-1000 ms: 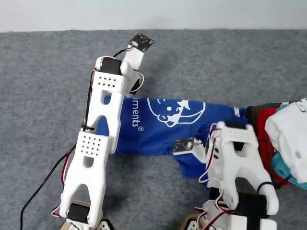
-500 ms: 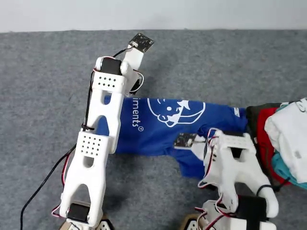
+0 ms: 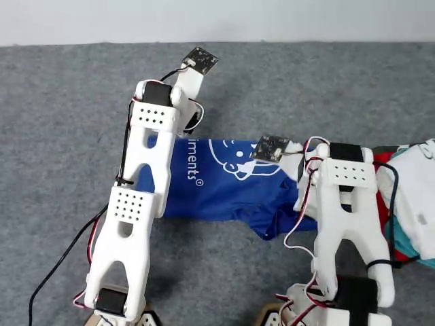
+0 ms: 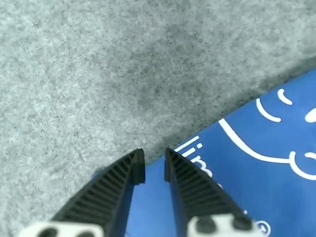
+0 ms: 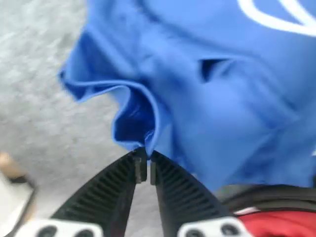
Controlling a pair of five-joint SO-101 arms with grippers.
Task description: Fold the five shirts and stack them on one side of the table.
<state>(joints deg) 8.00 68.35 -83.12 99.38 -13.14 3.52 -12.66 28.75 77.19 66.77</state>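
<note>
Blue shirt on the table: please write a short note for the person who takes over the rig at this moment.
Right gripper: shut on a raised fold of the blue shirt.
Left gripper: at the shirt's far edge beside the print; partly open, holding nothing.
The shirt lies part folded on the grey table.
Stack of white, red and teal clothes at the right edge looks folded.
Left to do: finish folding the blue shirt, stack it.

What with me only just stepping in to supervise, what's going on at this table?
Two robot arms are working on a part-folded blue shirt on the grey table. The left tool hovers partly open over the shirt's edge by its printed lettering, while the right tool grips a bunched fold at the opposite end. A stack of other shirts, white, red and teal, lies folded beside the right arm.
</note>
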